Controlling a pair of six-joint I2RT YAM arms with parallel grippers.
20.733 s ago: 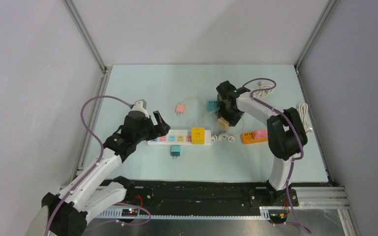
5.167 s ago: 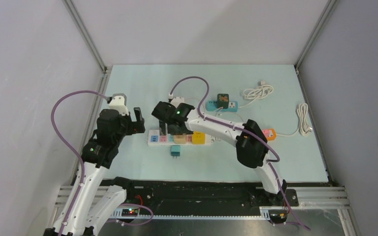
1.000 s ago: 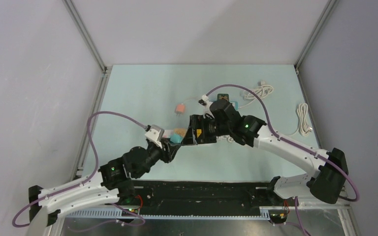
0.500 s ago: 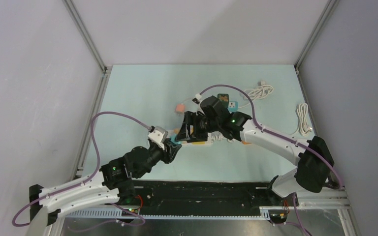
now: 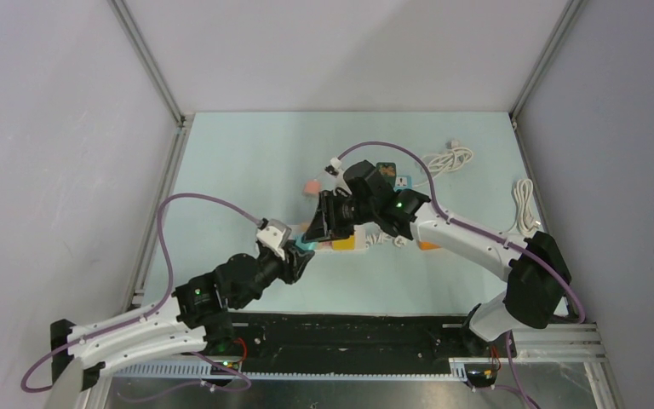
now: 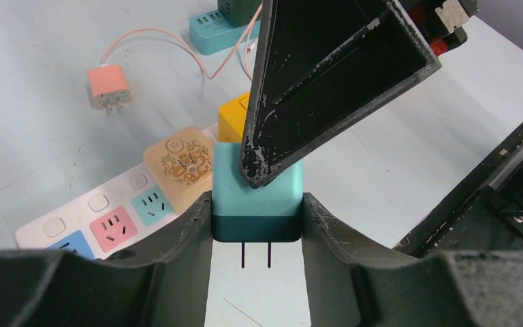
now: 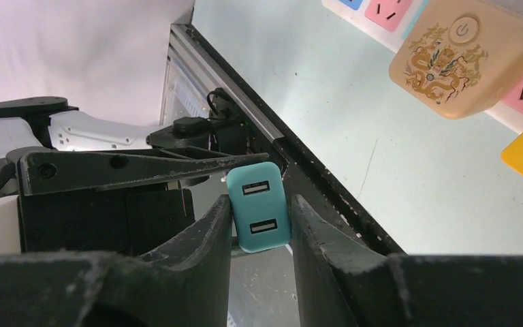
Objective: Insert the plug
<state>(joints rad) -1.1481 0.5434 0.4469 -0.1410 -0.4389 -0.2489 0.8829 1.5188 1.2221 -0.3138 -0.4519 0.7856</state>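
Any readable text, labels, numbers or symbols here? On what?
No words or numbers are legible in any view.
Power-button symbol with dragon ornament: top face of the beige adapter on the power strip.
Teal plug: two USB ports, no print.

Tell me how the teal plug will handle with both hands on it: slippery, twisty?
The teal plug looks like a small rigid plastic block, so it is probably light and won't flex. Its smooth sides could slip or pivot between the left hand's narrow fingers. Its thin prongs may bend if knocked.
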